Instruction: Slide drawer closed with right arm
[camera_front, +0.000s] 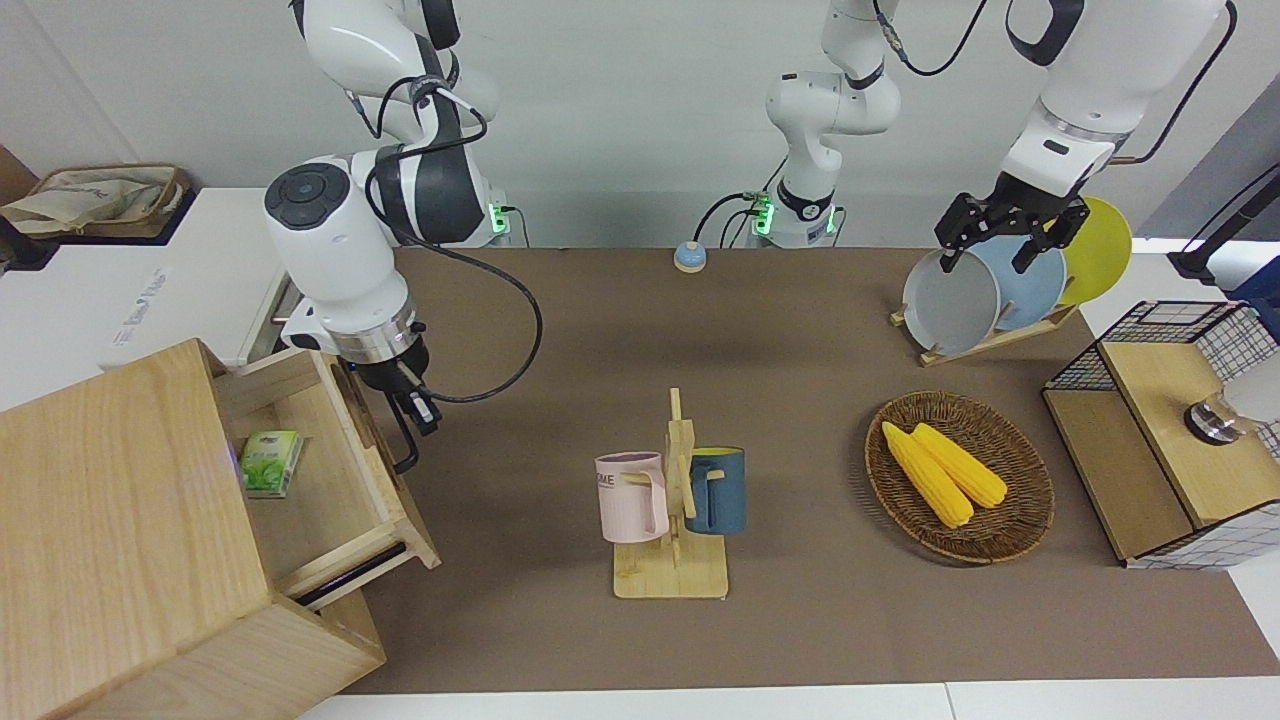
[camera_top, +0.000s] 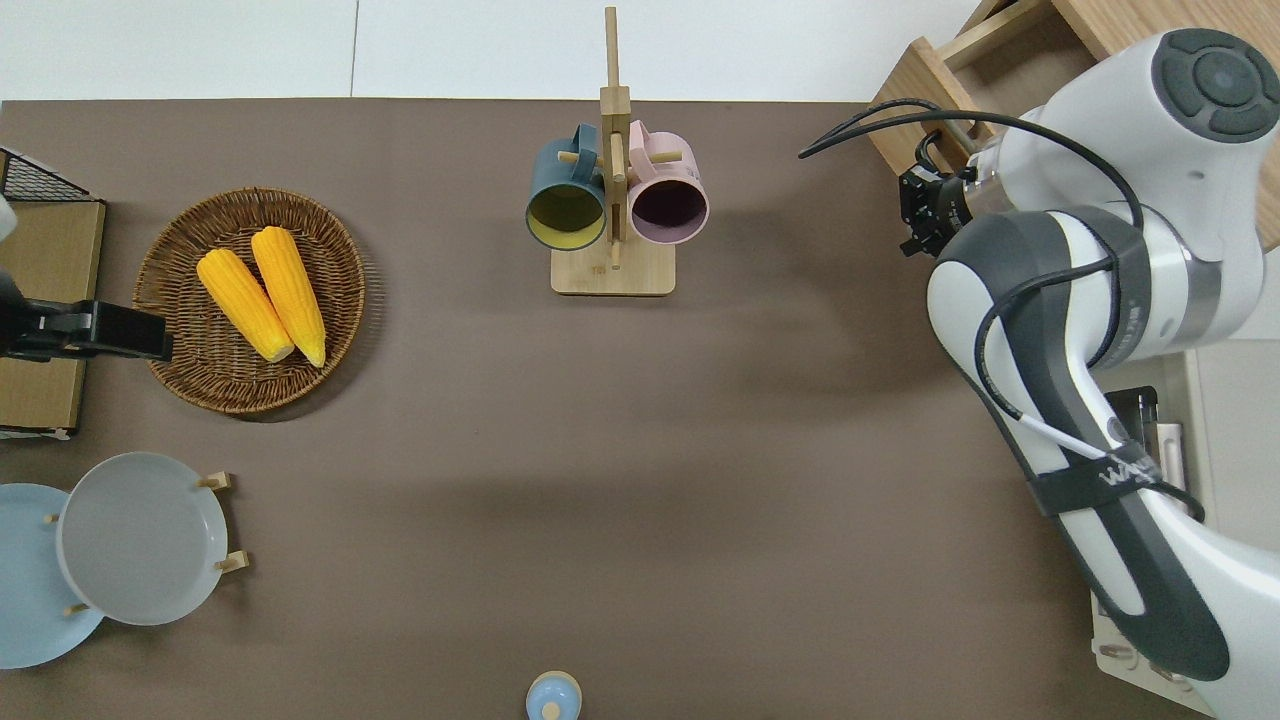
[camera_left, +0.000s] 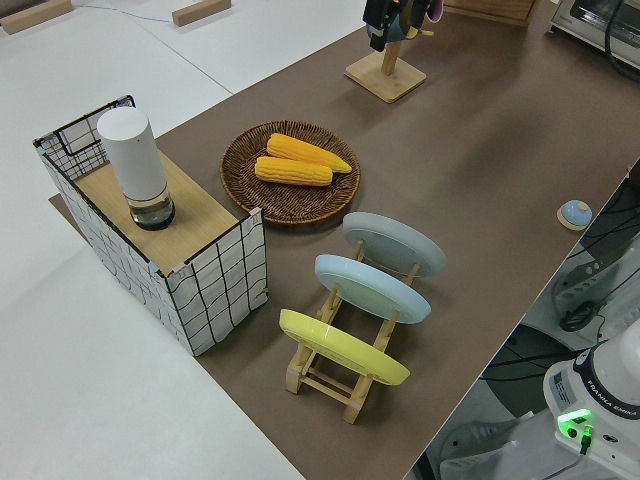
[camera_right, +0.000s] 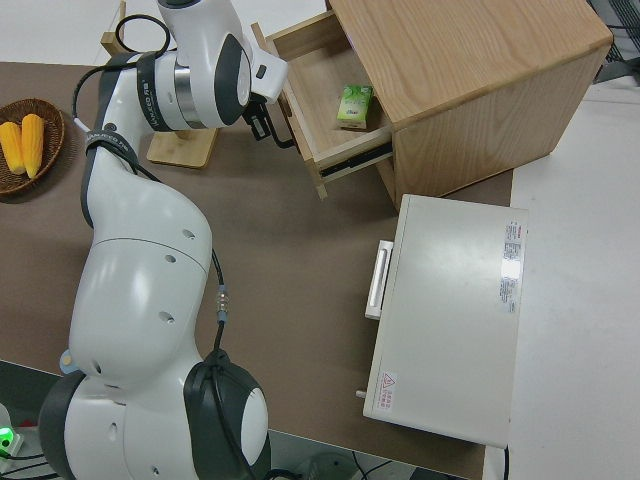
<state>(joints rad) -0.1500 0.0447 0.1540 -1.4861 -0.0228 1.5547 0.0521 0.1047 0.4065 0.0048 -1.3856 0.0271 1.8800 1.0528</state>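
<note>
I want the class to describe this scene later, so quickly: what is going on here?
The right gripper is at the black handle on the front of the drawer, which sticks partly out of the cabinet. A small green packet lies inside the drawer. The left arm is parked. On the table stand a mug rack, a basket with two corn cobs and a plate rack.
</note>
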